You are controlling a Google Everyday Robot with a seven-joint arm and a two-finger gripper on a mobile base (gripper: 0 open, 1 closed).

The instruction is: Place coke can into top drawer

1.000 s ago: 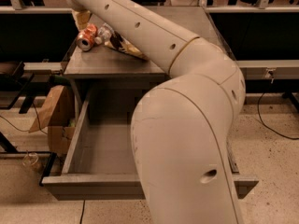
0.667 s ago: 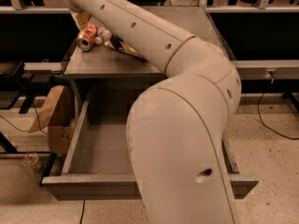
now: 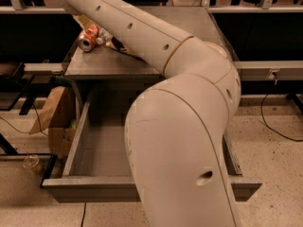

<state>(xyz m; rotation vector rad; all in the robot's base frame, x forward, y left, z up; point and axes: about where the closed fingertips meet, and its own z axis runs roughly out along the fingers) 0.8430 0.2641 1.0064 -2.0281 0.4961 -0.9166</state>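
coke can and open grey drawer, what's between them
Camera view: only bare grey tabletop between the orange-red aluminium coke can and wide grey metal drawer; gripper out of frame, top left.

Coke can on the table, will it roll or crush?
The coke can lies on its side, so a nudge probably rolls it. Looks aluminium, so likely light and dentable. The gripper is out of view, upper left.

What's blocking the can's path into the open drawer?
Nothing visible. The can lies back left on the tabletop; the drawer stands open below, its visible floor bare. The arm hides the drawer's right side. The gripper is out of frame, past the top left.
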